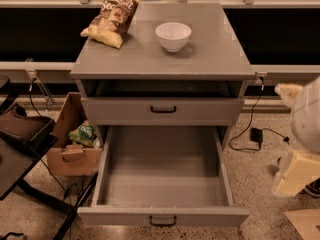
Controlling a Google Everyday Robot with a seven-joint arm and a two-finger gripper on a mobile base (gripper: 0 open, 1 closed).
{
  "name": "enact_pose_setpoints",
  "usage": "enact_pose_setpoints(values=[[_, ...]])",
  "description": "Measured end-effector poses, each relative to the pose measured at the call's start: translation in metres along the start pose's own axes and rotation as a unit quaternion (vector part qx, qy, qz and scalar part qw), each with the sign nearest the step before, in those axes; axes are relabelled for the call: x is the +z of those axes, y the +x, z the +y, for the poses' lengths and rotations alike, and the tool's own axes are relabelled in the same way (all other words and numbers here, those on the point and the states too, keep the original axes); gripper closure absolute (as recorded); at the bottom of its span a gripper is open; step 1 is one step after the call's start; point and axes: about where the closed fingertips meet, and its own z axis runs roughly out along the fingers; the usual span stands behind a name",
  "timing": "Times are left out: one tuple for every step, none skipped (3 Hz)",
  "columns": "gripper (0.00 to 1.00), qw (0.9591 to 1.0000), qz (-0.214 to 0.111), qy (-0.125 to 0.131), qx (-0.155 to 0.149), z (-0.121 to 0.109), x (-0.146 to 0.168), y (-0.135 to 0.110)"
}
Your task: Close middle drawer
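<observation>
The middle drawer (162,171) is pulled far out of the grey cabinet (220,59). Its plain grey box is empty, and its flat front (115,216) with a small black handle (163,220) sits near the bottom edge of the view. The top drawer front (200,111), with its own black handle, is nearly flush, with a dark slot above it. The lowest drawer is hidden under the open one. My gripper (296,173) shows as white and cream parts at the right edge, to the right of the open drawer and apart from it.
A chip bag (111,20) and a white bowl (173,36) rest on the cabinet top. A cardboard box (65,156) with a green packet stands left of the cabinet, next to a dark chair or stand (22,149). A cable and plug (256,134) lie on the floor at right.
</observation>
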Motion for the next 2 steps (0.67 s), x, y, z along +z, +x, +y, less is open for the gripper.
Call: enact_pose_setpoints(values=[[0.27, 0.9996, 0.028, 0.003, -0.003, 0.036, 0.058, 0.017], [0.5, 0.9986, 0.029, -0.041, 0.013, 0.089, 0.144, 0.038]])
